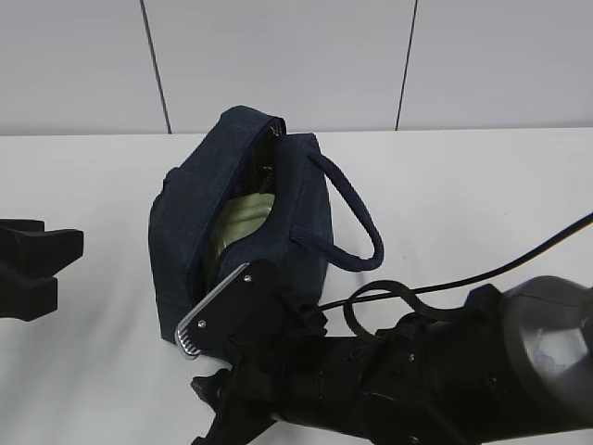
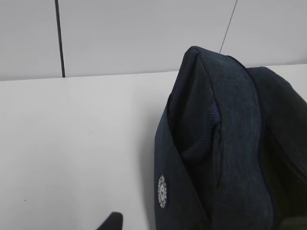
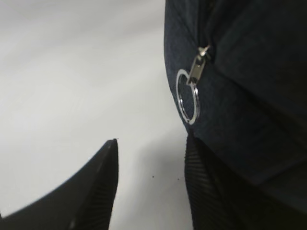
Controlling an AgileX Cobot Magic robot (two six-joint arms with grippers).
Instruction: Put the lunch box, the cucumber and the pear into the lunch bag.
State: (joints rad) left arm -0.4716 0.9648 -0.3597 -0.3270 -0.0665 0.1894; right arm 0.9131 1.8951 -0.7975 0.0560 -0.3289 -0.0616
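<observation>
Lunch bag unzipped, mid-table

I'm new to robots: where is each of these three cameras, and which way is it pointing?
Exterior view: raised at the front, looking down at the open lunch bag and wall; both arms show, left gripper at the edge.
Left wrist view: low on the table beside the bag; only a dark fingertip shows.
Right wrist view: close behind open fingers, facing the ring pull.
All three share the bag.

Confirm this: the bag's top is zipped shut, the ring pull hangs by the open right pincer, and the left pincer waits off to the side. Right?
Not quite: the exterior view shows the lunch bag gaping open, the pale green lunch box inside. The ring pull does hang by the open right pincer; the left pincer waits aside.
</observation>
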